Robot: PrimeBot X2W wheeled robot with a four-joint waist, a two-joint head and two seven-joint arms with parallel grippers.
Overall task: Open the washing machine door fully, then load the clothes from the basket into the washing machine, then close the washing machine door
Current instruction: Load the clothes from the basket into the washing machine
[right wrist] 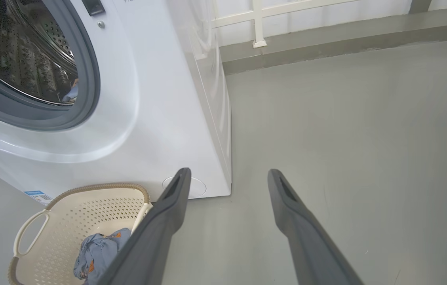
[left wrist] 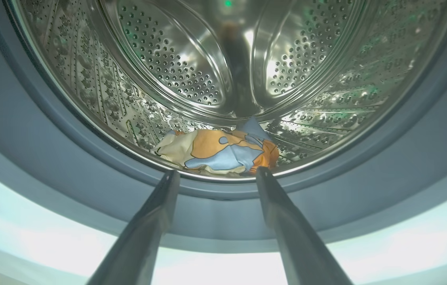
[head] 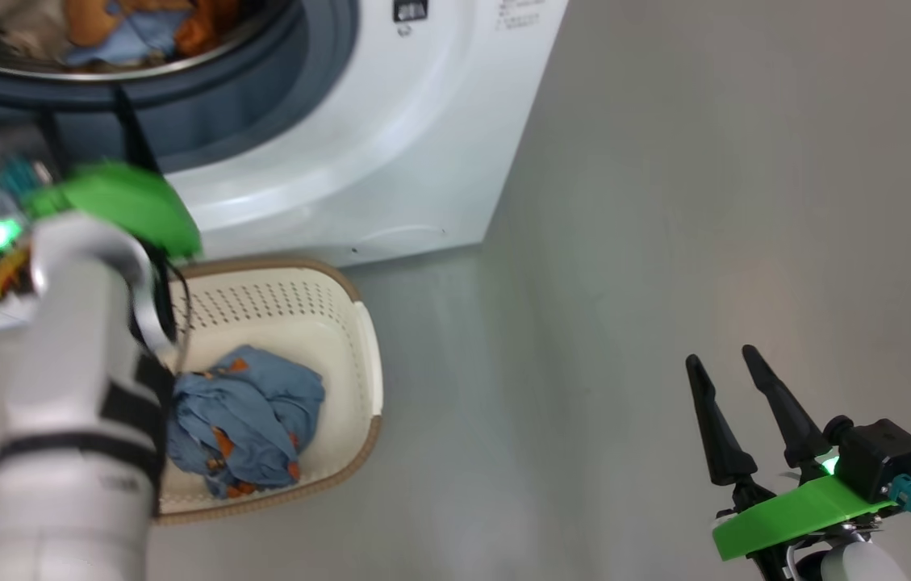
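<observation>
Now, left gripper point(left wrist: 216, 172): jaws spread wide with nothing between the fingers. The tips sit at the mouth of the machine, just over the grey-blue gasket point(left wrist: 29, 130), pointing into the drum.
Left forearm point(head: 76, 403): pale with black bands. In the head view it crosses in front of the basket's left side.
Washing machine point(head: 390, 161): white front-loader at the upper left of the head view. The steel drum point(left wrist: 168, 59) is exposed to the room.
Clothes in the drum point(left wrist: 215, 152): one crumpled bundle in cream, orange and light blue. It lies on the drum floor close behind the front lip, just beyond the left fingertips. The fingers do not touch it.
Basket point(head: 370, 355): cream, perforated sides, brown woven-look rim. It stands on the floor right before the machine's front panel; I cannot tell whether it touches the panel.
Clothes in the basket point(head: 245, 420): a light blue heap with orange prints on the basket bottom, partly hidden by the forearm.
Round flap point(right wrist: 197, 186): low on the machine front near its right corner, just behind the basket's rim.
Floor point(head: 665, 202): smooth grey, running out to the right of the machine.
Right gripper point(head: 721, 359): jaws fully apart and empty. It is held over the grey floor at the lower right, well apart from basket and machine.
</observation>
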